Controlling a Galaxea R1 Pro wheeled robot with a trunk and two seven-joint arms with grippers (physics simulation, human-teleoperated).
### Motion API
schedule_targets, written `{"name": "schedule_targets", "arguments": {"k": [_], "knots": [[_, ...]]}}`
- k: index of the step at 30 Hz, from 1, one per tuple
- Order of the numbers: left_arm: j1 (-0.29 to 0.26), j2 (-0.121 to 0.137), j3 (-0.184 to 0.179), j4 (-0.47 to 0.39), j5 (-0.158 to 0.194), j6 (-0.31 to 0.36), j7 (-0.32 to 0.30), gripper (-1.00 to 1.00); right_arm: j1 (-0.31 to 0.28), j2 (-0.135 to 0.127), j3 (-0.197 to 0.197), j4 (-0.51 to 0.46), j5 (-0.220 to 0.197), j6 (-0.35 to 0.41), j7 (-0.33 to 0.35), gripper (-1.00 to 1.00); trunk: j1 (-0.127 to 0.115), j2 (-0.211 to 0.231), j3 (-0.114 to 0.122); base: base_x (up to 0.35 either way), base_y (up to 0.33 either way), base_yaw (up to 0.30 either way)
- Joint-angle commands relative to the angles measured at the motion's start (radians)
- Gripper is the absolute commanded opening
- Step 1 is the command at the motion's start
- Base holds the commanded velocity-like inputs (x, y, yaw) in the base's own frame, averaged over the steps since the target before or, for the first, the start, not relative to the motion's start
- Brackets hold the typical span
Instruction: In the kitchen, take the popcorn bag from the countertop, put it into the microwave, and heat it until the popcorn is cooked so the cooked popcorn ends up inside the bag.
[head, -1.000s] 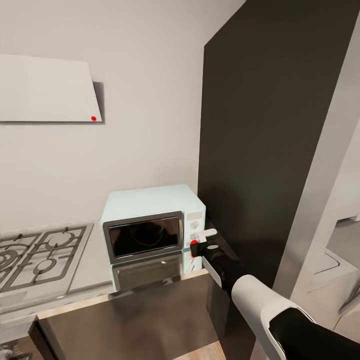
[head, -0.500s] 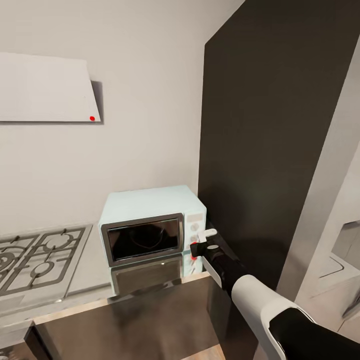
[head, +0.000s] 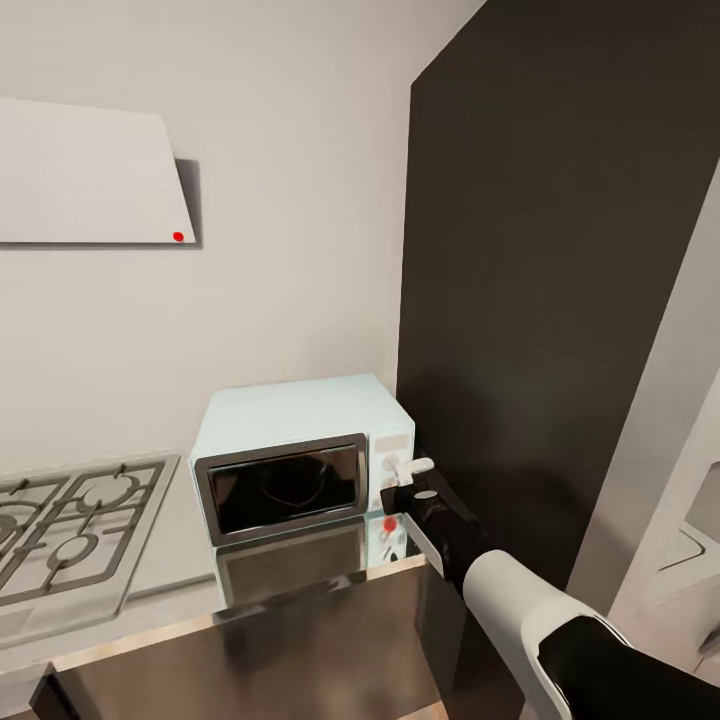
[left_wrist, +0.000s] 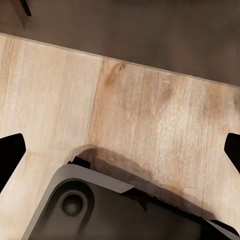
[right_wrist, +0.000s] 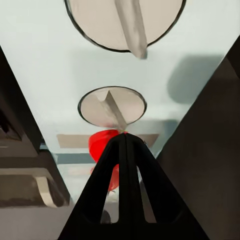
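Camera shifts between frames: we note the whole head view slid slightly, the microwave (head: 300, 455) sitting a touch lower and further left than a second ago, while the right gripper (head: 392, 497) stays at its white side panel. We see the microwave at lower centre of the frame, on the steel worktop (head: 300, 640), door closed, beside a tall black cabinet (head: 540, 280). A gas hob (head: 70, 530) lies at lower left. In the right wrist view the fingers (right_wrist: 122, 190) are pressed together, tip over the red round light (right_wrist: 102, 145), below two knobs (right_wrist: 112, 106). Left gripper (left_wrist: 120, 150) is spread wide over wood floor (left_wrist: 150, 115).
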Motion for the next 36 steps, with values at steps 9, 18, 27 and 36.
{"name": "schedule_targets", "arguments": {"k": [9, 18, 27, 36], "knots": [[0.0, -0.001, 0.005, -0.002, 0.01, 0.002, -0.01, 1.0, 0.023, 0.0, 0.008, 0.059, -0.011, -0.037, -0.009, -1.0, 0.0, -0.002, -0.002, 0.0, 0.0, 0.0], [-0.001, -0.001, 0.005, -0.002, 0.01, 0.002, -0.01, 1.0, 0.035, 0.0, 0.009, 0.065, -0.011, -0.049, -0.009, -1.0, 0.0, -0.002, -0.002, 0.095, 0.0, 0.0], [-0.001, -0.001, 0.005, -0.002, 0.01, 0.001, -0.01, 1.0, 0.035, 0.0, 0.009, 0.064, -0.011, -0.049, -0.004, -1.0, 0.0, -0.002, -0.002, 0.026, 0.0, 0.0], [-0.001, -0.001, 0.007, -0.002, 0.01, 0.002, -0.01, 1.0, 0.035, 0.0, 0.009, 0.064, -0.011, -0.049, 0.0, -1.0, 0.0, -0.002, -0.002, 0.044, 0.059, 0.0]]}}
